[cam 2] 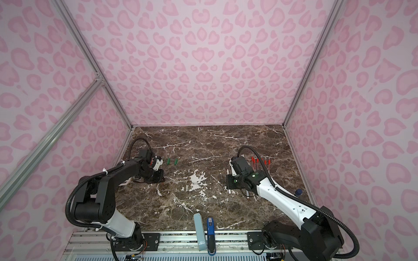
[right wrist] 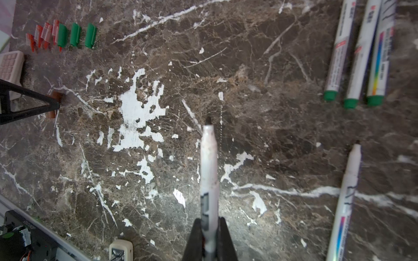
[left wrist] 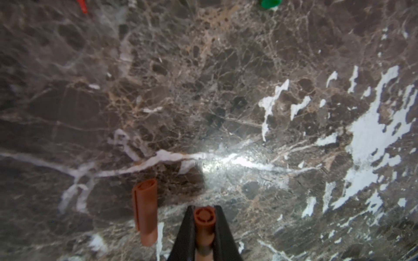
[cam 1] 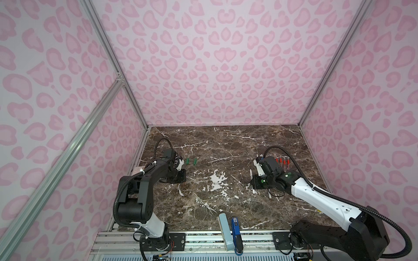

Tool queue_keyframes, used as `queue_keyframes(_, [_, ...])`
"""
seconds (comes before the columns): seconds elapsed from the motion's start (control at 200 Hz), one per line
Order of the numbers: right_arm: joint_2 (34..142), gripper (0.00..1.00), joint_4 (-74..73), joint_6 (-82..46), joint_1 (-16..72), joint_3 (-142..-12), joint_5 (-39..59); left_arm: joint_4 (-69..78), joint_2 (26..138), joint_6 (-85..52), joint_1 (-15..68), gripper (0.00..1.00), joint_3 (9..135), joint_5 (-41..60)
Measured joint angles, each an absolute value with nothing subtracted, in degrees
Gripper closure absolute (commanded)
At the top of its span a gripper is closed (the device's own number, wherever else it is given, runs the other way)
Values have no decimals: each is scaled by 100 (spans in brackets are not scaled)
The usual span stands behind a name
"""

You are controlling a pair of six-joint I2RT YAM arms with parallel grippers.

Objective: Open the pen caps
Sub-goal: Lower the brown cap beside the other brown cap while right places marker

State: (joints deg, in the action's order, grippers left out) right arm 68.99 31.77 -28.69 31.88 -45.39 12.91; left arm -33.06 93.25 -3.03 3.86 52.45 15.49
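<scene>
My left gripper is shut on a brown-orange pen cap, held just above the marble. A second brown-orange cap lies on the table beside it. My right gripper is shut on an uncapped white marker whose dark tip points away from the jaws. Another uncapped marker lies close by. Three green caps and several red caps lie in a row far off. Two of the green caps show in both top views.
Three white markers with green ends lie side by side. Red pens rest behind the right arm. A pink calculator sits near the left gripper. A pale blue bar and a blue stapler-like object lie at the front edge.
</scene>
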Motion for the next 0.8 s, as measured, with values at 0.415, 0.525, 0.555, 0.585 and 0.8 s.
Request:
queue_keyframes(0.415, [6836, 100, 3463, -2720, 2759, -4261, 1199, -3374, 9341, -419, 397, 69, 5319, 1264])
queue_keyframes(0.525, [6890, 100, 3498, -2637, 2696, -4254, 1142, -3378, 9120, -462, 410, 65, 5321, 1273])
queue_keyframes(0.555, [6914, 100, 3522, -2633, 2685, -4257, 1142, -3380, 9050, -478, 412, 65, 5319, 1286])
queue_keyframes(0.585, [6938, 100, 3566, -2617, 2676, -4265, 1138, -3385, 8960, -478, 421, 59, 5315, 1297])
queue_keyframes(0.8, [7057, 100, 3651, -2569, 2539, -4250, 1000, -3291, 7948, -440, 440, 39, 4995, 1450])
